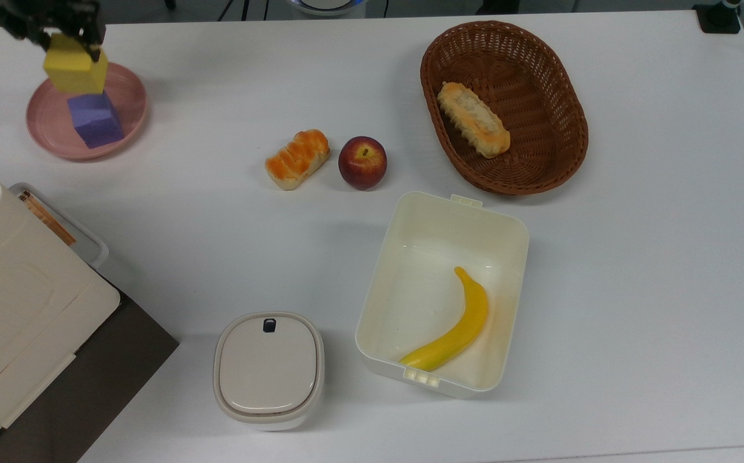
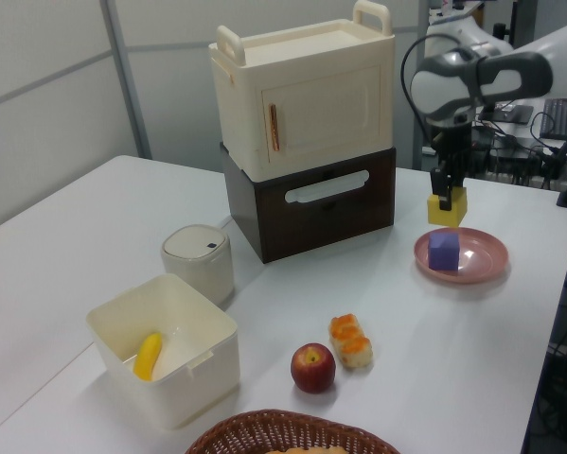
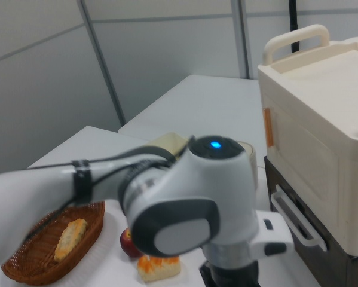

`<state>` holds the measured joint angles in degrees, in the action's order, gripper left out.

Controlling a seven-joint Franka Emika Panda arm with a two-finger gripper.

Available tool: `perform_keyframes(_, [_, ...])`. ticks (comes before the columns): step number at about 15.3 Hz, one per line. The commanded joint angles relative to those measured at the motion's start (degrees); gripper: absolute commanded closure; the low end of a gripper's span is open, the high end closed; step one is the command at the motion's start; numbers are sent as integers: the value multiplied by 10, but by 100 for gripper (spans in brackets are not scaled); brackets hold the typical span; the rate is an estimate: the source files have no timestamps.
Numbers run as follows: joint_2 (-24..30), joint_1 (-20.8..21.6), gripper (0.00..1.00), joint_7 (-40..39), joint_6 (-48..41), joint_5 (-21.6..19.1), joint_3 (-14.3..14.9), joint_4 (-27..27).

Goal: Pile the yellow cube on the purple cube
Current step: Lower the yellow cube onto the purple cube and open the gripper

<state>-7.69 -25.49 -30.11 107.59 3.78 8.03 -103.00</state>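
Yellow foam cube [image 1: 74, 66] hangs in the air, pinched between the black jaws of the gripper [image 1: 66, 40], right above the violet-purple foam cube [image 1: 94, 119] and not touching it. Purple cube sits on the round pink plate [image 1: 128, 103] near the desk [image 1: 217, 206] edge, at the top view's upper left, well apart from the red apple [image 1: 362, 162].

Yellow cube [image 1: 74, 67]: matte block, sharp-edged, held off the surface, slightly tilted, directly above the purple one (they do not touch). Purple cube [image 1: 94, 119]: matte violet block, upright on a pink plate [image 1: 128, 109].
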Motion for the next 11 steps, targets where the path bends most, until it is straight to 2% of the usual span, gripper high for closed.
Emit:
perform_keyframes(1, [-31,-12,60,-14,42,11,-2,0])
perform_keyframes(5, [-51,-12,58,-14,53,12,-5,0])
perform_keyframes(6, [-51,-12,53,-15,53,12,-5,0])
perform_keyframes(7, [-51,-12,38,-15,52,13,-6,0])
perform_keyframes(9, [-51,-12,0,-14,52,13,-6,0])
perform_keyframes(11, [-51,-11,0,-13,47,13,-10,0])
